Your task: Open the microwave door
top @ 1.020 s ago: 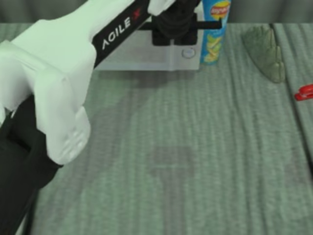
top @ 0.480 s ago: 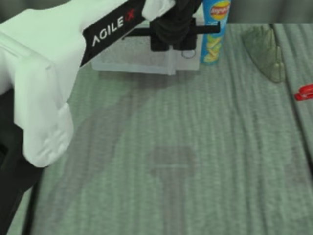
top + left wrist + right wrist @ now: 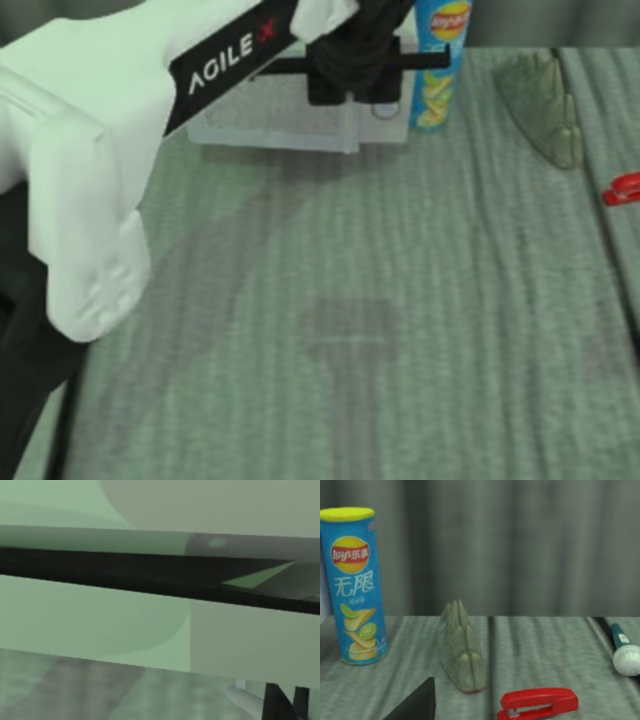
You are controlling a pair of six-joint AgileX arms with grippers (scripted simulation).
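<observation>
Left gripper (image 3: 345, 70) at the microwave (image 3: 300, 120) front, far left-centre of desk (image 3: 400, 300), over the door (image 3: 270, 125); whether it grips cannot be told. Chip can (image 3: 440, 60) just right. Right arm out of top view.

The table (image 3: 420, 300) wears a matt, ribbed grey-green cloth; the crisp can (image 3: 356, 585) is glossy printed card; the stapler (image 3: 538, 703) is shiny red plastic; the microwave door (image 3: 275, 120) shows speckled mesh.
</observation>
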